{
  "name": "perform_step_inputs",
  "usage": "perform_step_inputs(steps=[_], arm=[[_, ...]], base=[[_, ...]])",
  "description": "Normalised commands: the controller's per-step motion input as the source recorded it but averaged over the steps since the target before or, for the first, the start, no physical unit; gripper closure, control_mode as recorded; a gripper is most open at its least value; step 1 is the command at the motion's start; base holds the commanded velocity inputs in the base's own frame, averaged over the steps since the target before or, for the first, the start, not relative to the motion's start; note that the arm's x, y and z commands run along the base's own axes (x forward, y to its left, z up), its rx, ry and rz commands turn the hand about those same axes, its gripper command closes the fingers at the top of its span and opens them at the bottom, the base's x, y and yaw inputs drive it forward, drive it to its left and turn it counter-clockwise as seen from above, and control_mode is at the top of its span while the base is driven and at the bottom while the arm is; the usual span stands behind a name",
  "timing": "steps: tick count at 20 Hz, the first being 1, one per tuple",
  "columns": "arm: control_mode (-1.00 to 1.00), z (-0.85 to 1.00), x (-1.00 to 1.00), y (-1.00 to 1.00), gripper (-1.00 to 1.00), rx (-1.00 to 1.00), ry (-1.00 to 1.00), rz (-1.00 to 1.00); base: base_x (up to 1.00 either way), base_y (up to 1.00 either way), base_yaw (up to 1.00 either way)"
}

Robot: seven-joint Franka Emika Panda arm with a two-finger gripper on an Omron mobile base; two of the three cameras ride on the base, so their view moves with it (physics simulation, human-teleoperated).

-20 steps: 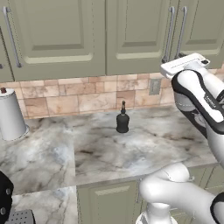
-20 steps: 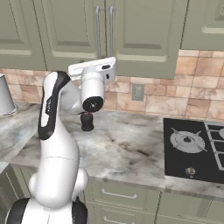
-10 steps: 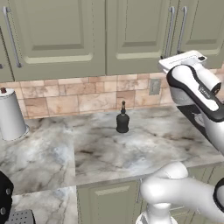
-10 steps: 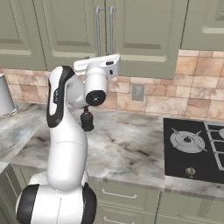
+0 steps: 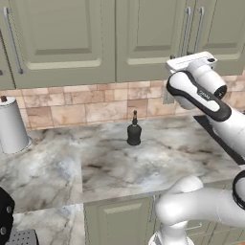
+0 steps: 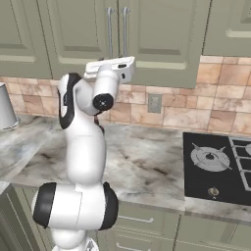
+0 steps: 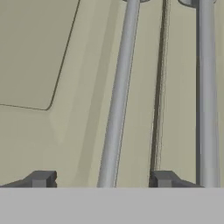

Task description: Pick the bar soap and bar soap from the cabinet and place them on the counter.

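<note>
The cabinet [image 5: 143,43] [image 6: 162,44] has both grey-green doors closed, so the two bars of soap are hidden. In the hand view my gripper [image 7: 103,179] is open right at the door face [image 7: 43,52]. The left steel bar handle [image 7: 118,100] runs up between the two fingertips [image 7: 41,178], with a gap on each side. The door seam and the second handle [image 7: 205,96] lie just to its right. From the base views my arm [image 5: 198,91] [image 6: 100,93] reaches up to the bottom ends of the handle pair [image 5: 185,31] [image 6: 110,32]. The marble counter [image 5: 95,167] [image 6: 142,162] lies below.
A black bottle [image 5: 134,134] stands on the counter by the tiled backsplash. A white paper-towel roll [image 5: 12,127] [image 6: 5,105] is at the far left. The black stove top [image 6: 220,162] lies to the right, and a wall outlet [image 6: 154,103] sits below the cabinet.
The hand has risen and pushed in toward the cabinet doors, level with the lower ends of the handles. Nothing on the counter has moved.
</note>
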Motion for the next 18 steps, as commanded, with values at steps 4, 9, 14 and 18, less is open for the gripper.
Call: perform_step_inputs(steps=[4,9,14,18], arm=[[-1.00,0.00,0.49,0.00,-1.00,0.01,0.00,-0.06],[-1.00,0.00,0.47,0.00,1.00,0.02,0.00,-0.06],[-1.00,0.00,0.31,0.00,1.00,0.00,0.04,-0.02],[-1.00,0.00,0.03,0.00,1.00,0.00,0.02,0.00]], base=[[0.00,0.00,0.00],[0.00,0.00,0.00],[0.00,0.00,0.00],[0.00,0.00,0.00]])
